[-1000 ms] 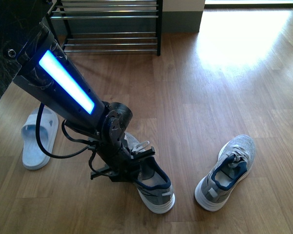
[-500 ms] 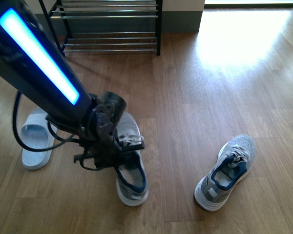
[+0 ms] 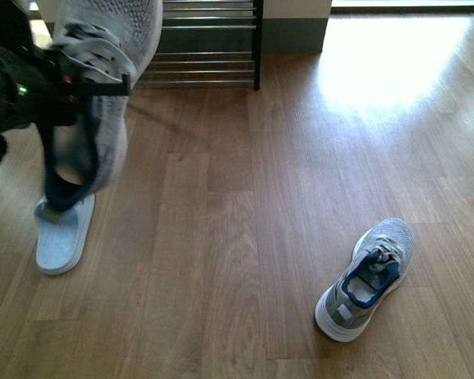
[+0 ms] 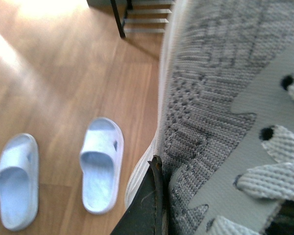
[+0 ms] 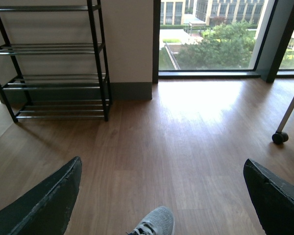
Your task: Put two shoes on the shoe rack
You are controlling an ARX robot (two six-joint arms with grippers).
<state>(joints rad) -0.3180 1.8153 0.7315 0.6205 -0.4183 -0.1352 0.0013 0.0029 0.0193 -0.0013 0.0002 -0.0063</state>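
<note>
At the far left of the front view, the left gripper (image 3: 67,88) is clamped on the held shoe (image 3: 114,31). This grey knit sneaker hangs clear of the floor with its toe up and its navy-lined heel opening down. The left wrist view shows a dark finger (image 4: 152,205) pressed against the shoe's knit side, so the grasp looks firm. Directly below the hanging heel, a pale slipper (image 3: 62,233) lies on the wooden floor (image 3: 221,237) and plays no part in the job.

Further along, at the top of the front view, stands the shoe rack (image 3: 257,47). Its chrome bars appear bare in every tier the right wrist view shows, so neither shoe is on it yet. The held shoe is in front of the rack and just to its left, not over a tier.

To the right, the second shoe (image 3: 369,272) sits upright on the floor, well apart from the rack and untouched. The right gripper (image 5: 161,166) hovers above the floor with its jaws wide apart and nothing between them, and the toe of a grey sneaker peeks in below.

The task seems to be at an early stage. One shoe is picked up and in transit, none is placed, and the other has yet to be grasped, carried over and set on a tier.
</note>
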